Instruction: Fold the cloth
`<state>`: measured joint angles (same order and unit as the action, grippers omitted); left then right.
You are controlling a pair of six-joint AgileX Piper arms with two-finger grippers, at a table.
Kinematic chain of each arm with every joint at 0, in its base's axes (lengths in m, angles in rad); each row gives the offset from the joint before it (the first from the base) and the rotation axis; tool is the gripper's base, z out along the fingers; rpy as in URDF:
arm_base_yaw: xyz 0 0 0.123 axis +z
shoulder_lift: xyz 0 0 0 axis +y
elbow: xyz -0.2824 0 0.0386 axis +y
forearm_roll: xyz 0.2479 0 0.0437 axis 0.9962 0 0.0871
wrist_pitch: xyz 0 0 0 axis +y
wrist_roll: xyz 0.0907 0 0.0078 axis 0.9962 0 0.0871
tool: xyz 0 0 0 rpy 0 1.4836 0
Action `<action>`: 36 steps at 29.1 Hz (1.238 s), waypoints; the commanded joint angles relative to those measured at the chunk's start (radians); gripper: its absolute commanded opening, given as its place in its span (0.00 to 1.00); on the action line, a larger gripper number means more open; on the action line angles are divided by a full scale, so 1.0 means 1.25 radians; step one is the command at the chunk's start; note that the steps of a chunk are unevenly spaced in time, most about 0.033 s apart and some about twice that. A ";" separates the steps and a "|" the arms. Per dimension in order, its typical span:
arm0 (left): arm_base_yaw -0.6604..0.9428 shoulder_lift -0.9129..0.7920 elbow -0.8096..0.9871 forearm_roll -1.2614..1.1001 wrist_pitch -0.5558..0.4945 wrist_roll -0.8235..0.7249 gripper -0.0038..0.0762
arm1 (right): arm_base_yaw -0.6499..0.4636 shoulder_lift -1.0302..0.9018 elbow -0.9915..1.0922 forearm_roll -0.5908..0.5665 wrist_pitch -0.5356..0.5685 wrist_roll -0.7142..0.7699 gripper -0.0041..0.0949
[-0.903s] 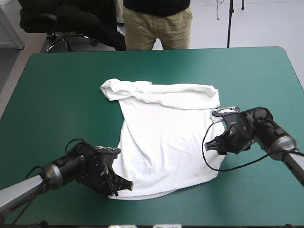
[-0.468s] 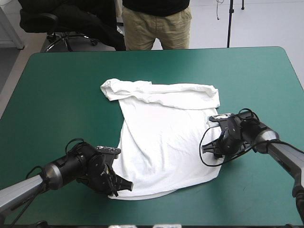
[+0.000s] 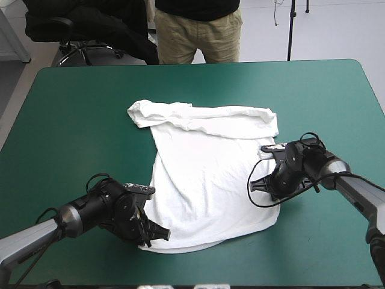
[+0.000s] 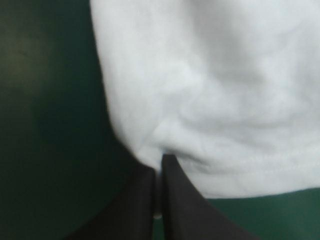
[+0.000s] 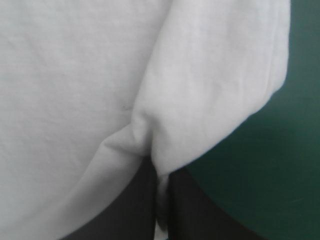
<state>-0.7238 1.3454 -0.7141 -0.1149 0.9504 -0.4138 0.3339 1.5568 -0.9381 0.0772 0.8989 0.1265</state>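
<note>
The white T-shirt [image 3: 207, 174] lies spread on the teal-green table, its far end bunched into a roll with the sleeves. My left gripper [image 3: 157, 235] pinches the near left corner of the hem; its wrist view shows the black fingers [image 4: 172, 200] all but shut on white fabric [image 4: 215, 100]. My right gripper [image 3: 271, 185] holds the shirt's right edge, partway toward the near end. There the fingers [image 5: 145, 205] clamp a puckered fold of cloth [image 5: 150, 130].
Bare teal-green cover [image 3: 78, 114] surrounds the shirt on all sides. A person [image 3: 198, 30] stands just beyond the table's far edge.
My right gripper has slid left and slightly nearer, onto the shirt's right edge, and now grips it. The left gripper has held its place on the hem corner.
</note>
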 commanded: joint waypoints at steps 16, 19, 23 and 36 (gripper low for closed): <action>0.132 -0.009 -0.618 0.229 0.043 0.076 0.03 | 0.003 -0.293 -0.392 -0.070 0.090 -0.086 0.02; 0.135 -0.009 -0.740 0.260 0.038 0.114 0.03 | 0.003 -0.293 -0.503 -0.073 0.088 -0.113 0.02; 0.135 -0.009 -0.923 0.265 0.011 0.181 0.03 | 0.003 -0.293 -0.639 -0.074 0.070 -0.158 0.02; 0.132 -0.009 -1.338 0.153 -0.128 0.387 0.03 | 0.004 -0.293 -0.975 -0.046 0.011 -0.268 0.02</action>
<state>-0.5558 1.3604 -2.3111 0.1289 0.9170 0.0234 0.3401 1.2138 -2.0809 0.0000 1.0178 -0.1817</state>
